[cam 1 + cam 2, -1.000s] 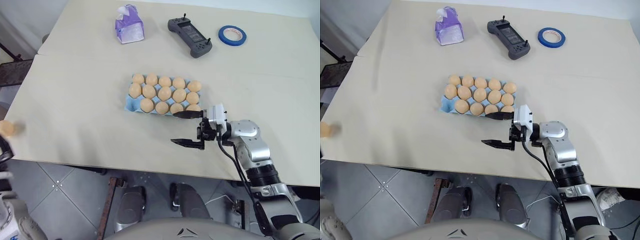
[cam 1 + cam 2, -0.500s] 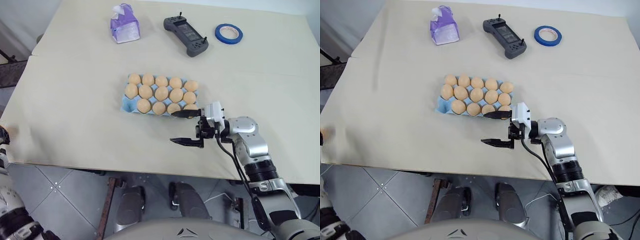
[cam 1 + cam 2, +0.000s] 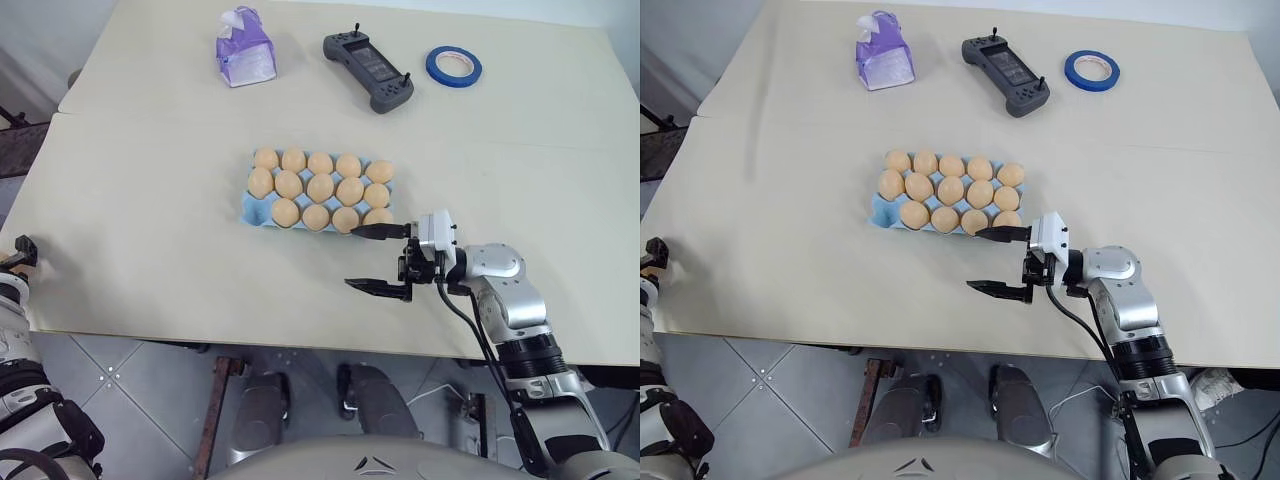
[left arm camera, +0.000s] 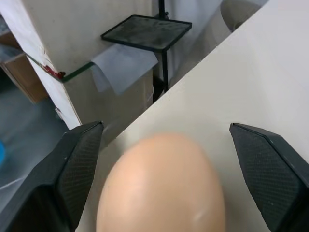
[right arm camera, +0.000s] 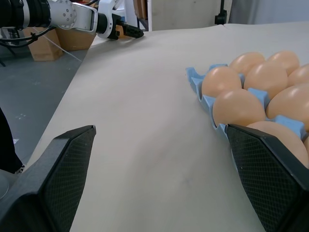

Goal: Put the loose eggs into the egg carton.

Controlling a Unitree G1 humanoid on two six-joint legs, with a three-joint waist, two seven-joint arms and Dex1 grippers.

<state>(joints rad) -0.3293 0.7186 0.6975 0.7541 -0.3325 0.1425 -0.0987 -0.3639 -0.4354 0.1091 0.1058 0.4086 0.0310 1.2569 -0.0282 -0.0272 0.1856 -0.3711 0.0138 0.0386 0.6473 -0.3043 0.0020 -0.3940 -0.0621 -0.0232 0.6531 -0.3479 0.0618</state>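
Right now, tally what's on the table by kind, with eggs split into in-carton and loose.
Eggs in carton: 14
Loose egg: 1
Egg carton: 1
Purple tissue pack: 1
Black controller: 1
Blue tape roll: 1
Total: 19

Beige worktop (image 3: 150, 200) as I see it from the head camera.
On it I count a light-blue egg carton (image 3: 252, 206), purple tissue pack (image 3: 243, 48), black handheld controller (image 3: 367, 72), blue tape roll (image 3: 453, 65), and one loose egg (image 4: 161, 186) at the left edge.

Both head cameras look steeply down on the table (image 3: 150, 200) from above. Each wrist camera looks low along its fingers; right wrist and head views share the egg carton (image 5: 203, 89).
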